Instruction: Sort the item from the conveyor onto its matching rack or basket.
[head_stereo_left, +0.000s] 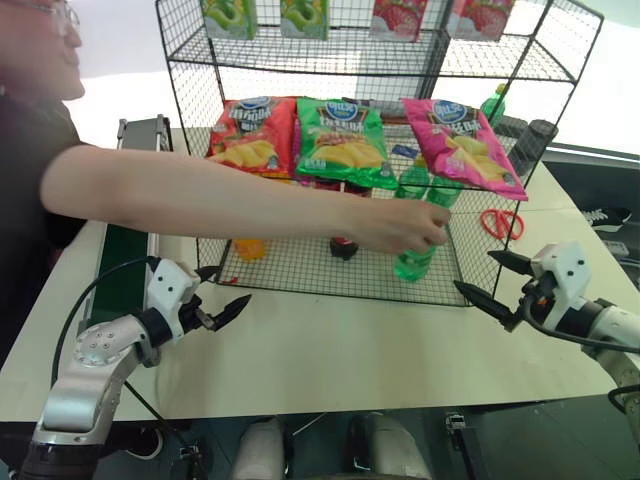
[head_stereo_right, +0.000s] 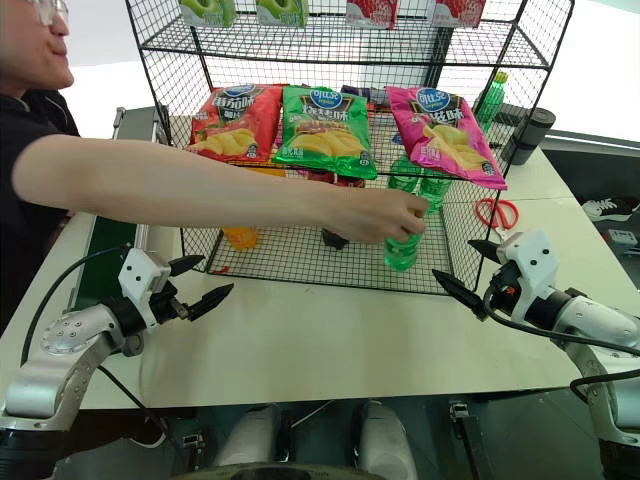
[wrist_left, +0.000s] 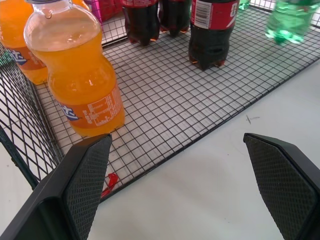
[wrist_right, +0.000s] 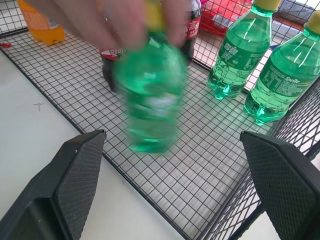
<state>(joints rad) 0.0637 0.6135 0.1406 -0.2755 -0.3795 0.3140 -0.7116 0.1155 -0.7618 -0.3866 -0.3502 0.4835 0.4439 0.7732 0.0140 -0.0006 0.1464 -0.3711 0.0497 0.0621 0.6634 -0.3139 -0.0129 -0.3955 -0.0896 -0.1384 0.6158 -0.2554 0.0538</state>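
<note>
The green soda bottle (wrist_right: 150, 95) is moving over the bottom tier of the black wire rack (head_stereo_left: 330, 275), near that tier's front right corner, with a person's hand (head_stereo_left: 400, 225) closed around its top. The right wrist view shows it blurred, a patch of yellow at its cap between the person's fingers; the head views give only its green body below the hand.

At about 1 o'clock from it in the head views, two more green bottles (wrist_right: 240, 50) with yellow caps stand further back on the same tier; the right wrist view shows their labels plainly. At about 9 o'clock from it stands a dark cola bottle (head_stereo_left: 343, 246), and further the same way an orange bottle (head_stereo_left: 249, 247). The left wrist view reveals more: a second orange bottle behind the first (wrist_left: 75, 75), and several dark bottles in a row (wrist_left: 210, 30).

Three crisp bags (head_stereo_left: 345, 140), red, green and pink, lie on the tier above. The person's arm (head_stereo_left: 200, 195) reaches in from 9 o'clock, above the dark-green conveyor (head_stereo_left: 120, 265).

The left gripper (head_stereo_left: 222, 290) hangs just before the rack's front left corner, jaws spread wide, holding nothing. The right gripper (head_stereo_left: 490, 280) hangs by the front right corner, equally wide apart and empty. Red scissors (head_stereo_left: 500, 222) lie on the white table (head_stereo_left: 350, 350) at 3 o'clock from the rack.
</note>
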